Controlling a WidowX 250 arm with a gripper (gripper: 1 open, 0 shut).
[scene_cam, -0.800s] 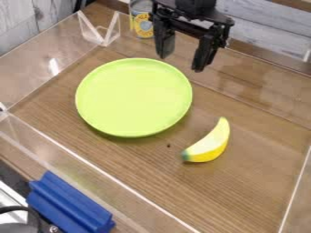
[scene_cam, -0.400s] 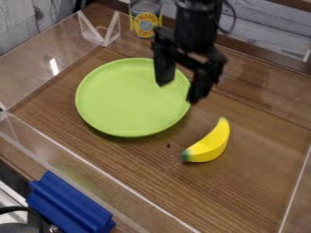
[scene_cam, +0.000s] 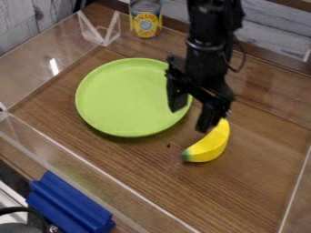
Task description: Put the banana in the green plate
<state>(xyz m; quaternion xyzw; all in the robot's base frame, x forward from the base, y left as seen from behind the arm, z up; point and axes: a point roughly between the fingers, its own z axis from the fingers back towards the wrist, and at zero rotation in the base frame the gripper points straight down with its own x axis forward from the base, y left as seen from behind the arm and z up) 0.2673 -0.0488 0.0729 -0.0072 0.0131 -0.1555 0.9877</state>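
The banana (scene_cam: 208,146) is short, yellow and curved with a greenish tip, and it lies on the wooden table to the right of the green plate (scene_cam: 122,96). The plate is round, lime-green and holds nothing. My gripper (scene_cam: 195,105) hangs open just above the banana's upper end, one finger (scene_cam: 176,94) over the plate's right rim and the other finger (scene_cam: 214,116) close over the banana's top. Nothing is between the fingers. The black arm rises behind it toward the top of the view.
Clear acrylic walls (scene_cam: 36,146) enclose the table. A yellow can (scene_cam: 145,18) and a clear stand (scene_cam: 100,30) sit at the back. A blue object (scene_cam: 67,207) lies outside the front wall at the lower left.
The open gripper has travelled from the back of the table forward and down, crossing the plate's right edge to hover just over the banana. The banana and plate have stayed put.
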